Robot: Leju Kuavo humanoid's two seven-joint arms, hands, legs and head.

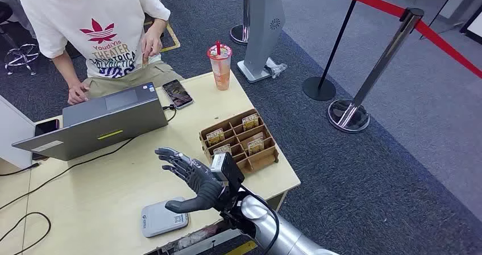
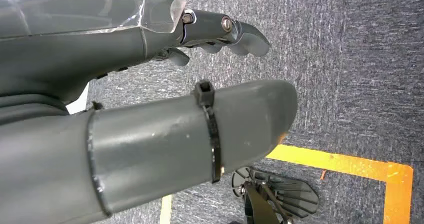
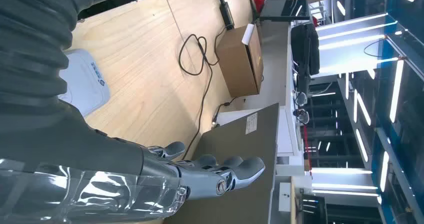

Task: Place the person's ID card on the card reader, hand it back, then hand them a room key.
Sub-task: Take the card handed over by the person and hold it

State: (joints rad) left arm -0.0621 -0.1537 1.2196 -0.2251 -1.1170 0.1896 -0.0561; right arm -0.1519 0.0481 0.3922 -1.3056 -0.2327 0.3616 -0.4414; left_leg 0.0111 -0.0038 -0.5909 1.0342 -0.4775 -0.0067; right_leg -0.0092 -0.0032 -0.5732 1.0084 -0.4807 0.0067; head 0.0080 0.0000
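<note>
Fingers (image 1: 173, 159) of right hand (image 1: 193, 181) spread, holding nothing, raised above card reader (image 1: 163, 217) toward person (image 1: 96, 33), prob awaiting ID; left hand (image 2: 150, 49) uncurled, empty

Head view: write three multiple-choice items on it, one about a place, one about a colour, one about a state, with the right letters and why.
1. Where does the card reader lie?
A. at the table's near edge, by the right robot hand
B. on the laptop
C. inside the wooden tray

2. What colour is the straw in the drink cup?
A. blue
B. red
C. green

3. How is the right robot hand?
A. holding a card
B. fingers spread, holding nothing
C. pressing the phone

A: the grey pad sits beside the thumb.
B: a red straw stands in the lid.
B: nothing lies between its fingers.
</note>
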